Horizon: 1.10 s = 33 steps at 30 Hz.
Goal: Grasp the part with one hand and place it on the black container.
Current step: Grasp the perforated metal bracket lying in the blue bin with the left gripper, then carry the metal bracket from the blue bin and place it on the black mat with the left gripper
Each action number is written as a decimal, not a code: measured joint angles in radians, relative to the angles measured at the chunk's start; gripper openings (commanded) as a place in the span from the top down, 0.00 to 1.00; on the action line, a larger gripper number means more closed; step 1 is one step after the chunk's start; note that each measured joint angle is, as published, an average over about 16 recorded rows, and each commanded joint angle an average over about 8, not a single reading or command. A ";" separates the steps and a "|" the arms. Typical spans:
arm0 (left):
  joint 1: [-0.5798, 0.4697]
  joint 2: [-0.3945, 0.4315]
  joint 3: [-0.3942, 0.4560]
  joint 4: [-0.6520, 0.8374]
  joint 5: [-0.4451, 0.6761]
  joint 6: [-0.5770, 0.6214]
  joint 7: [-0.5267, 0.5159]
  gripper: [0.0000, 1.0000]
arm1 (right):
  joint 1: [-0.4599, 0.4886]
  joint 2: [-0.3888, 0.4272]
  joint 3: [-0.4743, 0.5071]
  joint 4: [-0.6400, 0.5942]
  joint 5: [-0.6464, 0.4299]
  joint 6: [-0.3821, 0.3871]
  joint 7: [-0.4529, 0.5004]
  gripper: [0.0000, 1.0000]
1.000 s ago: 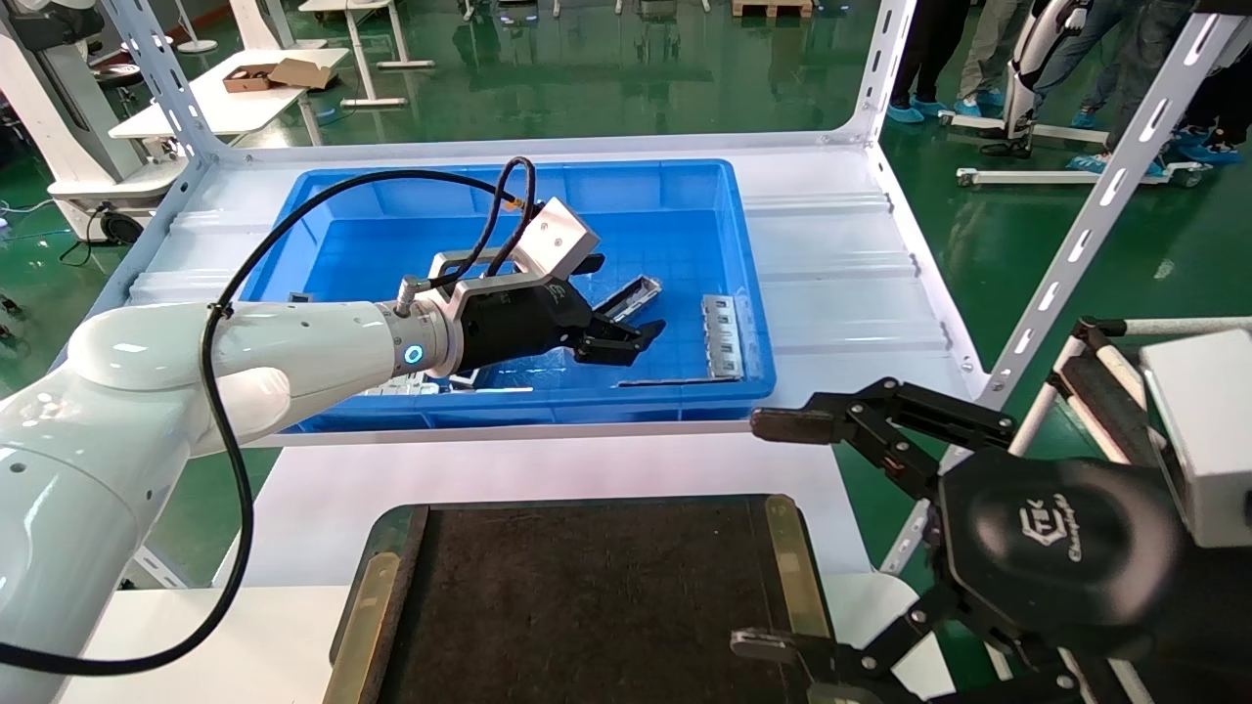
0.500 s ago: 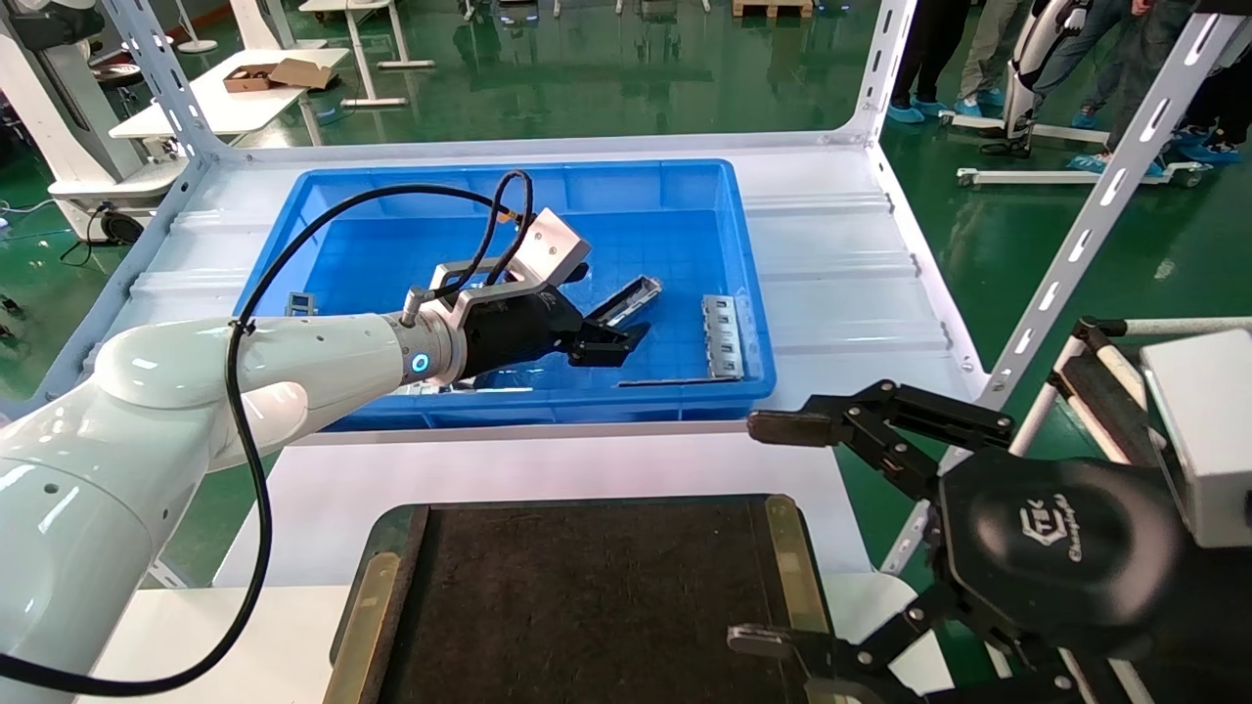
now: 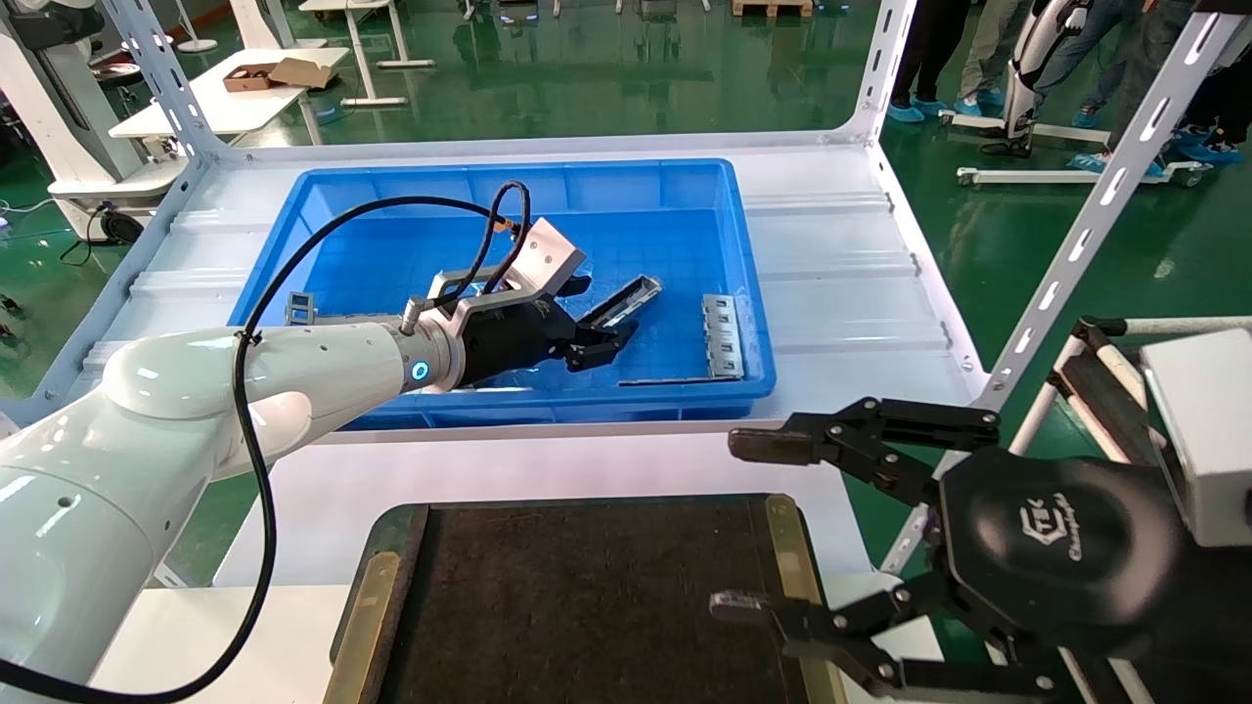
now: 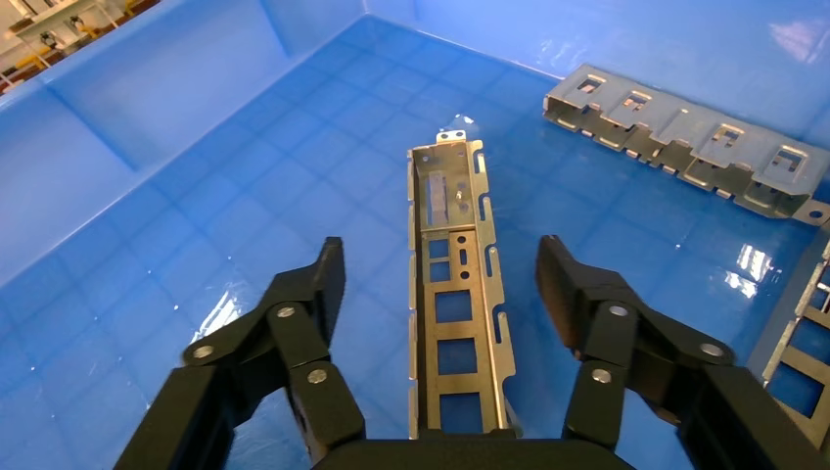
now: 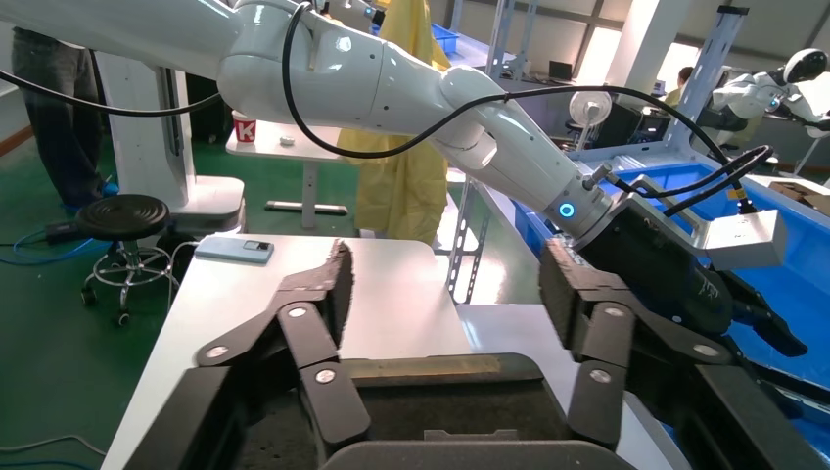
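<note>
The part (image 3: 631, 296), a slim silver channel with rectangular cutouts, lies on the floor of the blue bin (image 3: 489, 186). My left gripper (image 3: 604, 344) is open just over the part's near end. In the left wrist view the part (image 4: 455, 294) runs lengthwise between the open fingers (image 4: 328, 284) of the left gripper (image 4: 440, 257), which do not touch it. The black container (image 3: 587, 596) lies at the front on the white table. My right gripper (image 3: 743, 526) is open and empty at the container's right edge. The right wrist view shows it (image 5: 445, 274) over the container (image 5: 431, 397).
A flat slotted silver plate (image 3: 724, 335) lies at the bin's right side and also shows in the left wrist view (image 4: 685, 142). A ladder-like grey frame (image 3: 301, 308) sits at the bin's left. White slotted shelf uprights (image 3: 1076, 244) stand at the right.
My left gripper has drawn back to the left and lower, toward the part's near end, still open. My right gripper has stayed in place and partly closed.
</note>
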 measured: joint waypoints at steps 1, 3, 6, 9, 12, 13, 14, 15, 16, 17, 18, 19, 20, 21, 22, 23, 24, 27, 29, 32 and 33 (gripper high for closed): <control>0.000 0.000 0.005 0.000 -0.005 -0.002 0.000 1.00 | 0.000 0.000 0.000 0.000 0.000 0.000 0.000 1.00; 0.000 0.000 0.015 0.001 -0.014 -0.006 -0.001 1.00 | 0.000 0.000 0.000 0.000 0.000 0.000 0.000 1.00; 0.000 0.000 0.030 0.001 -0.026 -0.010 -0.002 1.00 | 0.000 0.000 0.000 0.000 0.000 0.000 0.000 1.00; 0.000 0.000 0.044 0.002 -0.039 -0.014 -0.002 1.00 | 0.000 0.000 0.000 0.000 0.000 0.000 0.000 1.00; 0.000 -0.001 0.057 0.002 -0.052 -0.017 -0.002 1.00 | 0.000 0.000 0.000 0.000 0.000 0.000 0.000 1.00; 0.000 -0.001 0.062 0.002 -0.056 -0.018 -0.002 1.00 | 0.000 0.000 0.000 0.000 0.000 0.000 0.000 1.00; 0.000 -0.001 0.066 0.002 -0.060 -0.018 -0.002 1.00 | 0.000 0.000 0.000 0.000 0.000 0.000 0.000 1.00; 0.000 -0.001 0.070 0.002 -0.065 -0.018 -0.003 1.00 | 0.000 0.000 0.000 0.000 0.000 0.000 0.000 1.00; -0.001 -0.001 0.073 0.002 -0.071 -0.018 -0.004 1.00 | 0.000 0.000 0.000 0.000 0.000 0.000 0.000 1.00; -0.001 -0.001 0.077 0.001 -0.076 -0.017 -0.005 1.00 | 0.000 0.000 0.000 0.000 0.000 0.000 0.000 1.00; -0.002 -0.001 0.080 0.001 -0.082 -0.016 -0.006 1.00 | 0.000 0.000 0.000 0.000 0.000 0.000 0.000 1.00; -0.003 -0.002 0.083 0.001 -0.087 -0.014 -0.007 1.00 | 0.000 0.000 0.000 0.000 0.000 0.000 0.000 1.00; -0.004 -0.002 0.086 0.000 -0.093 -0.011 -0.009 1.00 | 0.000 0.000 0.000 0.000 0.000 0.000 0.000 1.00; -0.006 -0.002 0.088 -0.001 -0.100 -0.008 -0.010 1.00 | 0.000 0.000 0.000 0.000 0.000 0.000 0.000 1.00; -0.008 -0.002 0.091 -0.001 -0.106 -0.004 -0.011 1.00 | 0.000 0.000 0.000 0.000 0.000 0.000 0.000 1.00; -0.011 -0.003 0.092 -0.002 -0.113 0.000 -0.012 1.00 | 0.000 0.000 0.000 0.000 0.000 0.000 0.000 1.00; -0.014 -0.004 0.094 -0.003 -0.120 0.005 -0.013 1.00 | 0.000 0.000 0.000 0.000 0.000 0.000 0.000 1.00; -0.026 -0.007 0.096 -0.006 -0.142 0.028 -0.012 1.00 | 0.000 0.000 -0.001 0.000 0.000 0.000 0.000 1.00; -0.035 -0.011 0.095 -0.008 -0.159 0.051 -0.010 1.00 | 0.000 0.000 -0.001 0.000 0.000 0.000 0.000 1.00; -0.052 -0.021 0.089 -0.011 -0.185 0.097 -0.001 1.00 | 0.000 0.000 -0.001 0.000 0.000 0.000 0.000 1.00; -0.057 -0.025 0.086 -0.012 -0.194 0.116 0.004 1.00 | 0.000 0.000 -0.001 0.000 0.000 0.000 0.000 1.00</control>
